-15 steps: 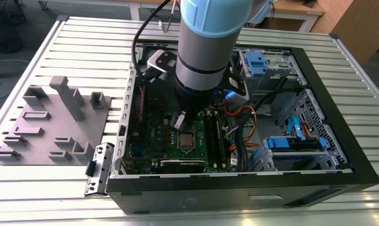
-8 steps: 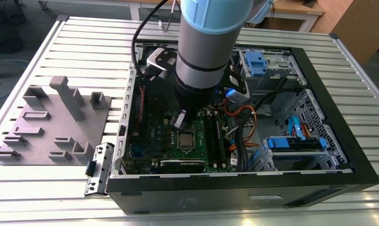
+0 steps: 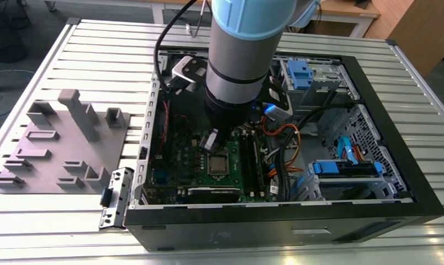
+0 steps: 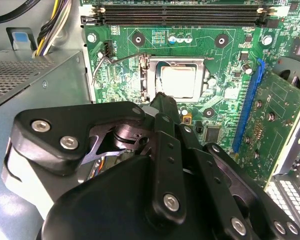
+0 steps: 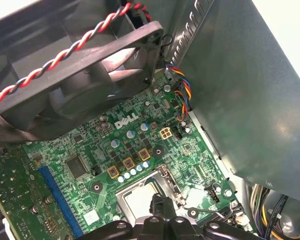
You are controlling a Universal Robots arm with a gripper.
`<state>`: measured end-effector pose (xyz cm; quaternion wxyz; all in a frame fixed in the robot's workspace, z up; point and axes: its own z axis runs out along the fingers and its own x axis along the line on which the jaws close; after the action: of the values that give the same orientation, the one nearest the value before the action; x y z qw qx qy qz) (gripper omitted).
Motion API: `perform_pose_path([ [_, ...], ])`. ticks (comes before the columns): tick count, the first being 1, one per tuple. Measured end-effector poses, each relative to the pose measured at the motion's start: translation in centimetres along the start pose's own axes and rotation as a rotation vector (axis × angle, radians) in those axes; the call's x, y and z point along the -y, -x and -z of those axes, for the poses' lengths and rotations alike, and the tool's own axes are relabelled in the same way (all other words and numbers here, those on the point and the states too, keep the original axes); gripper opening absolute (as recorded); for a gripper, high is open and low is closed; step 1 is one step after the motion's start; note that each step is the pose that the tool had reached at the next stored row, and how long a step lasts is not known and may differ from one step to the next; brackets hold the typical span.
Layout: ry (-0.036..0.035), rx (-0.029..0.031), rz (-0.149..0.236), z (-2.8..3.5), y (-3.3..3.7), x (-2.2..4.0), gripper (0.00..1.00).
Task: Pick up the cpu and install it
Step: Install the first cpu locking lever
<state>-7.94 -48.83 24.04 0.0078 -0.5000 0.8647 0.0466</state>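
Observation:
The cpu (image 4: 177,82) lies flat inside the shiny socket frame (image 4: 146,75) on the green motherboard (image 4: 225,65), its silvery top facing up. It shows in both wrist views, also as the cpu (image 5: 139,198), and in the exterior view as the cpu (image 3: 219,164). My gripper (image 4: 162,100) hangs just above the socket's edge inside the open computer case (image 3: 398,138). Its dark fingers are pressed together to one narrow tip with nothing between them. In the exterior view the gripper (image 3: 209,143) sits a little behind the cpu.
A grey plastic tray (image 3: 60,143) with upright blocks lies on the slatted table at the exterior view's left. A black fan (image 5: 90,75), memory slots (image 4: 180,15), an expansion card (image 4: 275,125), loose cables (image 3: 281,143) and the case walls crowd the socket.

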Motion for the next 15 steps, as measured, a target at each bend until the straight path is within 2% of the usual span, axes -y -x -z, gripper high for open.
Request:
perform_pose_path([
  [5, 0.0, 0.0, 0.0, 0.02, 0.0, 0.0, 0.11],
  [7, 0.0001, -0.0003, 0.0, 0.29, 0.02, -0.02, 0.11],
  [10, 0.0001, 0.0, 0.0, 1.05, 0.06, -0.08, 0.11],
  [15, 0.0001, -0.0002, 0.0, 2.67, 0.16, -0.2, 0.11],
])
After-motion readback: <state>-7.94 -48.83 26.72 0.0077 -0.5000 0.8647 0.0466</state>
